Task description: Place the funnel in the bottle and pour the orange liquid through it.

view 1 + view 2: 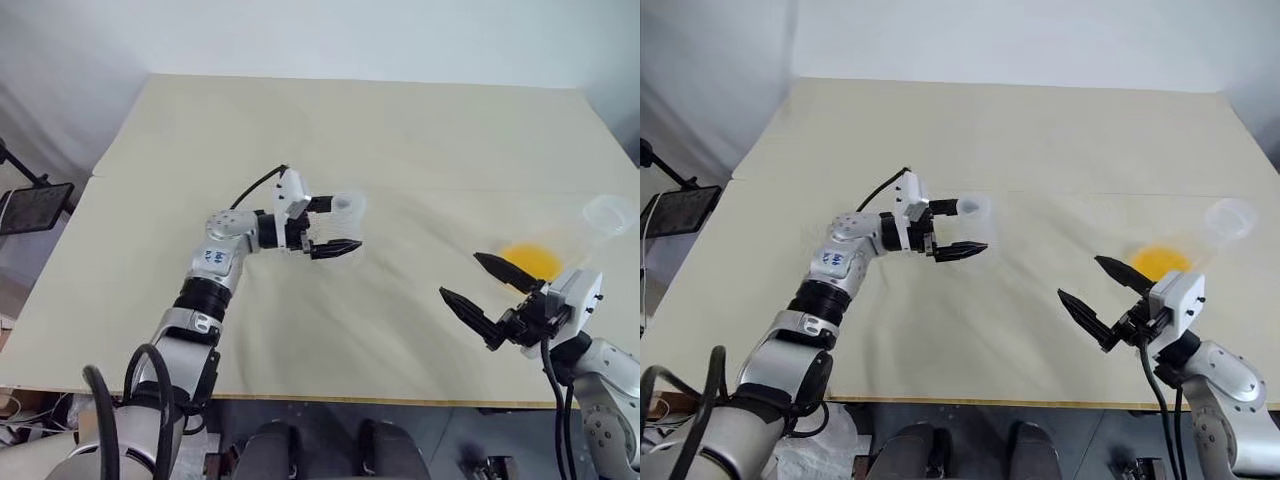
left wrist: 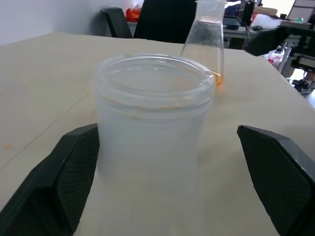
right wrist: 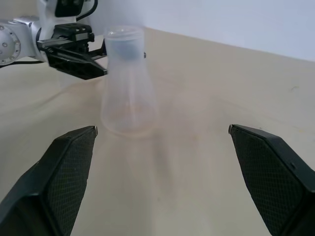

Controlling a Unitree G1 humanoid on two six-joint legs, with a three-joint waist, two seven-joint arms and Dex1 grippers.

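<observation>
On the worktop, the bottle stands near the middle, between the spread fingers of the left gripper. Well to its right, near the right edge, stands a second flask with the orange liquid in it. The right gripper hangs just left of and nearer than that flask.
</observation>
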